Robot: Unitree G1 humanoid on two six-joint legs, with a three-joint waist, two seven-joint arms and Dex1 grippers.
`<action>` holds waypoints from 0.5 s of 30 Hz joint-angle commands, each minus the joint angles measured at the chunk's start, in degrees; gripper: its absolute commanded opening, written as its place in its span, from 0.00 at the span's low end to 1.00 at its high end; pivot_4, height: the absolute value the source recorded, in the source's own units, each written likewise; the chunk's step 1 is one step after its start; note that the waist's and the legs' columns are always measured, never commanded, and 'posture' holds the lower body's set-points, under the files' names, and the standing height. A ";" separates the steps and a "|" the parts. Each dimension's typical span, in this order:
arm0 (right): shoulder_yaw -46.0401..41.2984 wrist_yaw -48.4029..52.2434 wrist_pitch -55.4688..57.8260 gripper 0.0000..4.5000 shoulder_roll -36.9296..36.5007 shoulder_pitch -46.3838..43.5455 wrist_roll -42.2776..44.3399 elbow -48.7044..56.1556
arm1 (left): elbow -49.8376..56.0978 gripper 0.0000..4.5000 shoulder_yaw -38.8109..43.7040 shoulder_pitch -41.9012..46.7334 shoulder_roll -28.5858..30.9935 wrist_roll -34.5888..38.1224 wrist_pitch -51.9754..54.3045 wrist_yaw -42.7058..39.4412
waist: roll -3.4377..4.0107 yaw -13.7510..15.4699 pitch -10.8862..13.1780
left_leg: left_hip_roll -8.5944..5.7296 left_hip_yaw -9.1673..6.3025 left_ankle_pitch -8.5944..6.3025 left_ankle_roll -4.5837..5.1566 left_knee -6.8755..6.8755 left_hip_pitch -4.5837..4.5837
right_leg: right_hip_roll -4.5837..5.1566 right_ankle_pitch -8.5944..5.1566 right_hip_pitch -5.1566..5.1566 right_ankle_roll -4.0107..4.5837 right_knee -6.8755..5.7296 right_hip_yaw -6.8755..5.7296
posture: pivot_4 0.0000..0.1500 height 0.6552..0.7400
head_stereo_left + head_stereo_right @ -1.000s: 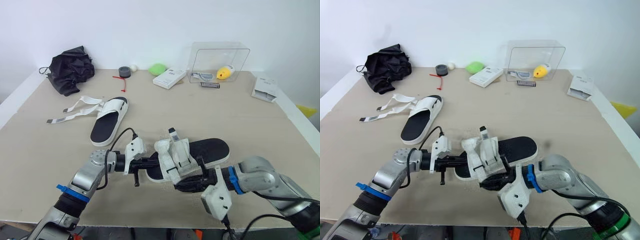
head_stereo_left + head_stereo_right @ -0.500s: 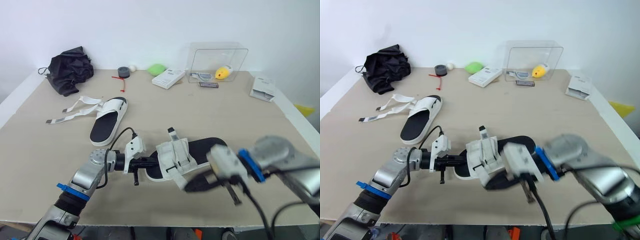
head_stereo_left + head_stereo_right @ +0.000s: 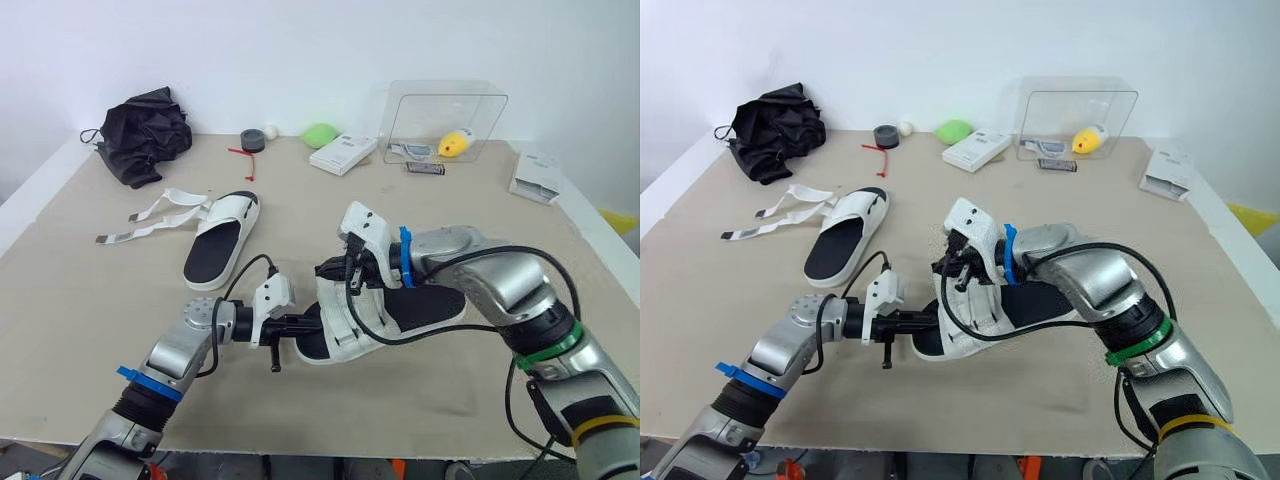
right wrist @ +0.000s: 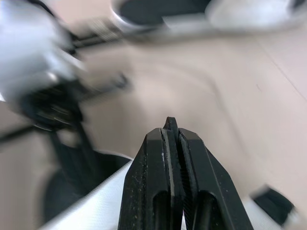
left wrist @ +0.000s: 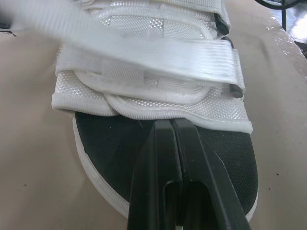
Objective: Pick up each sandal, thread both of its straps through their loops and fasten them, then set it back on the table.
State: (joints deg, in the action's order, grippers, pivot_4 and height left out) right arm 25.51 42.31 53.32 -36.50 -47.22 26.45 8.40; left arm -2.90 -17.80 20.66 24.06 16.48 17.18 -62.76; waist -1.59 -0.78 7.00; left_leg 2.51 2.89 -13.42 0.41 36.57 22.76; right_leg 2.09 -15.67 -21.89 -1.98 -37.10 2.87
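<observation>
Now the right gripper (image 3: 335, 272) has swung up over the sandal (image 3: 405, 305) at frame centre, fingers pinched shut, seemingly on a strap (image 4: 96, 203); the left gripper (image 3: 305, 323), fingers closed, steadies the toe, so threading looks underway.

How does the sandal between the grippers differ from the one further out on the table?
The near sandal has its straps lying across the upper; the far sandal has both straps splayed loose on the table. The near sandal is held at the toe by the left gripper, with the right gripper pinching its strap; the far sandal lies untouched. Both are white with black footbeds.
</observation>
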 commanded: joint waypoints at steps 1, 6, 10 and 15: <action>-1.20 0.15 -2.60 0.02 -0.36 -1.45 -4.34 -1.25 | -4.62 0.00 -4.06 -3.42 1.22 -4.37 2.82 0.76 | 0.00 0.00 0.00 | 0.01 -0.01 0.01 0.02 0.00 0.00 | -0.03 0.01 0.00 -0.01 0.00 0.00 | 1.00 1.00; -5.71 3.05 -2.54 0.02 0.21 -4.04 -3.30 -3.88 | -4.29 0.00 -4.00 -3.87 1.67 -4.23 2.95 0.78 | 0.00 -0.07 0.00 | 0.04 -0.02 0.05 0.07 0.03 -0.01 | -0.11 0.02 0.01 -0.03 -0.01 0.03 | 1.00 1.00; -6.02 6.31 -2.93 0.02 0.40 -4.35 -2.98 -3.02 | -4.29 0.00 -4.08 -3.84 1.74 -4.17 2.99 0.81 | 0.00 -0.15 0.01 | 0.06 -0.02 0.07 0.12 0.04 -0.01 | -0.15 0.05 0.01 -0.05 -0.01 0.06 | 1.00 1.00; 2.43 8.73 -4.27 0.02 -1.75 0.37 -9.21 -2.28 | -4.58 0.00 -3.96 -3.52 1.46 -4.12 2.99 1.02 | 0.00 -0.17 0.00 | 0.05 -0.02 0.07 0.12 0.03 -0.01 | -0.14 0.04 0.01 -0.04 0.00 0.06 | 1.00 1.00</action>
State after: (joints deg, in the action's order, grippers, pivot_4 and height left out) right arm 25.93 50.70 50.04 -37.53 -48.35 20.15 5.09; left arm -2.71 -17.75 20.45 24.28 16.46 17.18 -62.11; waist -1.59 -0.96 7.00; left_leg 2.55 2.87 -13.35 0.53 36.60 22.75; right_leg 1.95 -15.63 -21.88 -2.03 -37.10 2.93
